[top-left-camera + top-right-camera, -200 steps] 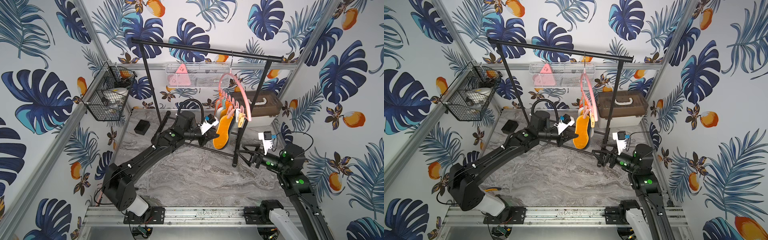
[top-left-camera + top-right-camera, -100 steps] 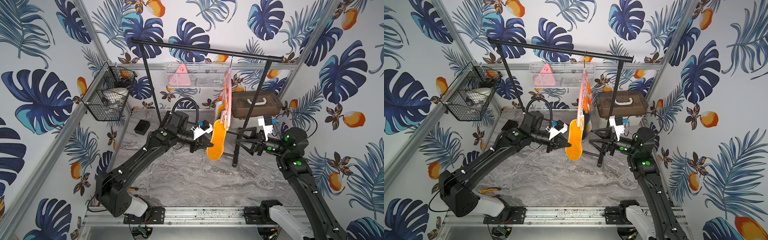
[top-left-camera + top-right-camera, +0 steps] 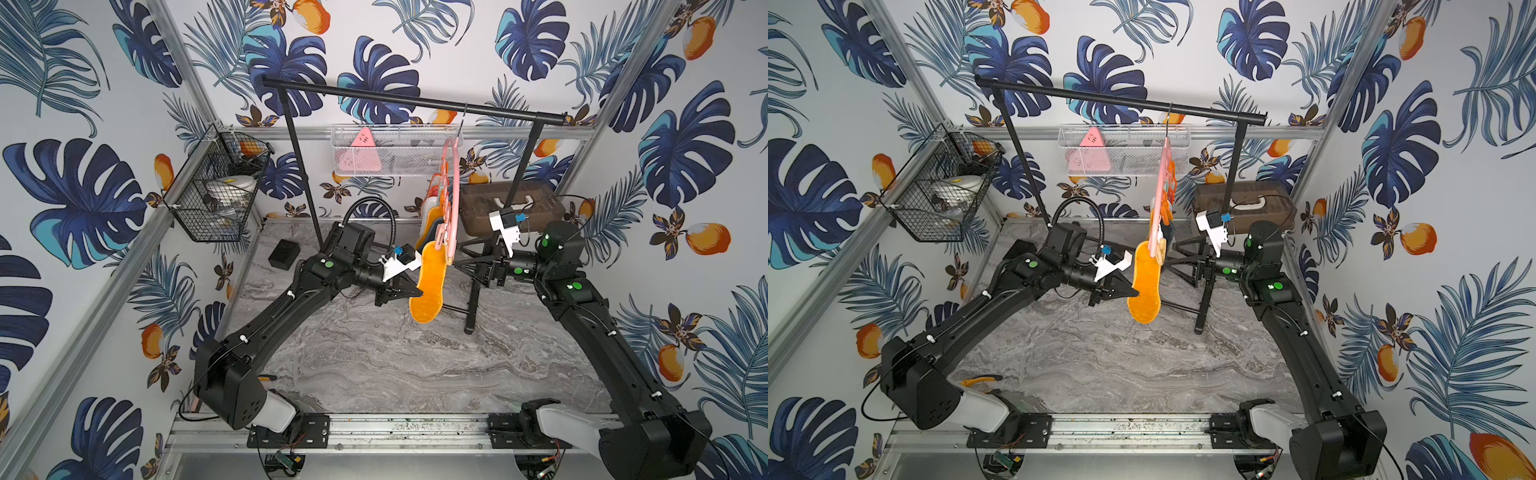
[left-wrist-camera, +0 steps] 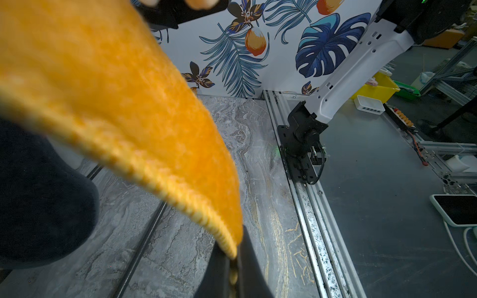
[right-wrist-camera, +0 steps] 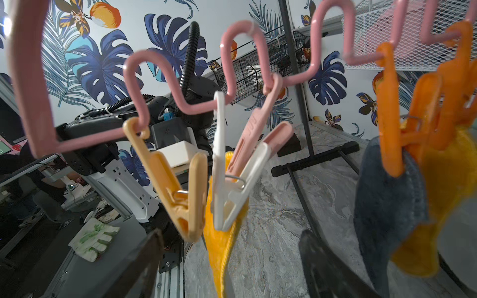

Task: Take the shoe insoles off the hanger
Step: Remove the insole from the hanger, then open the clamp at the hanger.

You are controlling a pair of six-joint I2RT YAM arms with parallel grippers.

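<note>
Shoe insoles [image 3: 431, 214] hang in a bunch from the pink hanger [image 3: 456, 185]. The hanger hooks on the black rail [image 3: 374, 94], at about 12 o'clock from the middle of the bench [image 3: 374, 357] in both top views. I think they hang there so each one can be pulled off its clip.

The orange insole [image 3: 428, 291] hangs lowest and nearest. The left gripper [image 4: 233, 268] comes at it from 9 o'clock. Its jaws are clamped tight on the insole's low edge, likely to tug it down and out. The right gripper [image 5: 231, 233] sits at 3 o'clock of the hanger with its jaws wide apart and nothing in them. Maybe it is there to pinch the white clip [image 5: 227, 196] that bites the orange insole's top. A tan clip [image 5: 180, 196] beside it is empty.

From above the hanger shows edge-on, so the insoles hide each other and I cannot count them. The orange insole and a navy one [image 5: 387, 214] under orange clips [image 5: 389, 116] show well. The left wrist view is partly blurry orange. I cannot tell if the right jaws touch anything.
</note>
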